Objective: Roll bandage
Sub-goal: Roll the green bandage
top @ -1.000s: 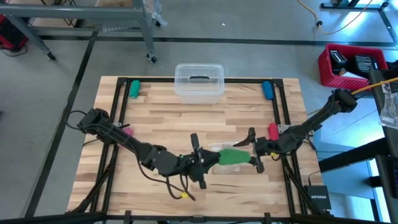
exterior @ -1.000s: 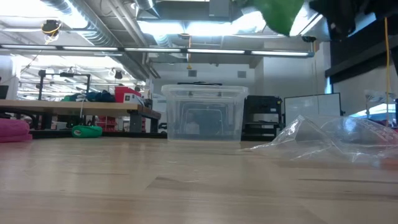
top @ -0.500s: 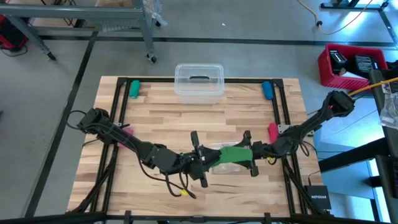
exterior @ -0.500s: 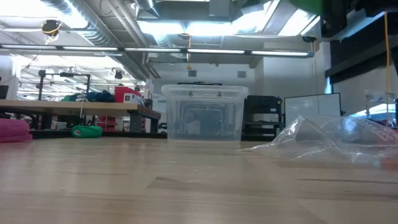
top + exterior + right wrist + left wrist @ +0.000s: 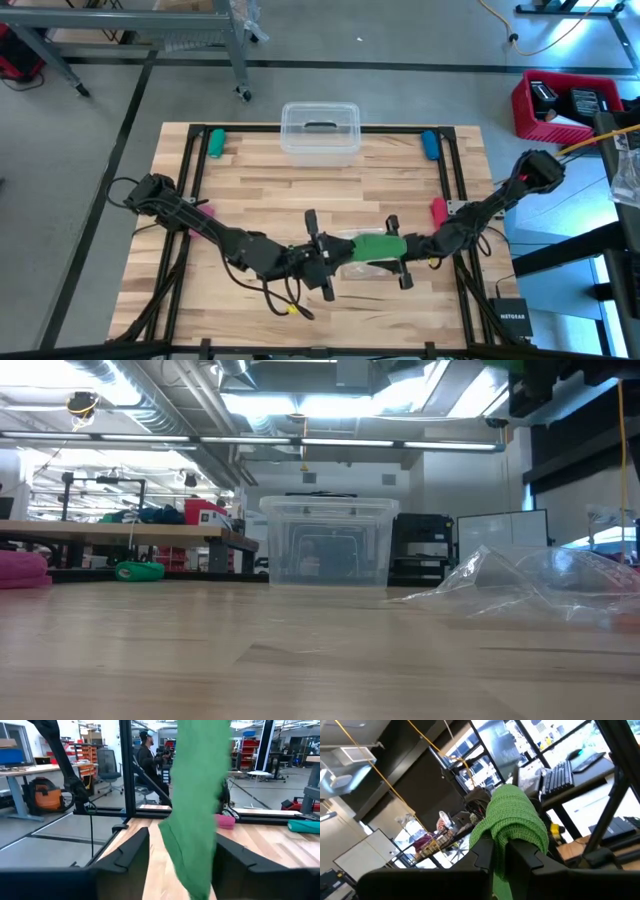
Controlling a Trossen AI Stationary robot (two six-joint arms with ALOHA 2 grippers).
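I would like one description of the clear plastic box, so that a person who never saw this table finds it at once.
Start at the wooden table and go to its far edge, the side away from both arms. There, about midway along that edge, stands the clear plastic box with its lid on. Unlike the small green cylinder and blue cylinder near the far corners, it is transparent, rectangular and much larger.

A grey concrete floor [image 5: 400,95] surrounds the light wooden counter [image 5: 260,190]. A red plastic crate [image 5: 560,105] sits beside its right edge. Long ceiling lights [image 5: 330,405] glow above distant workbenches [image 5: 120,540].
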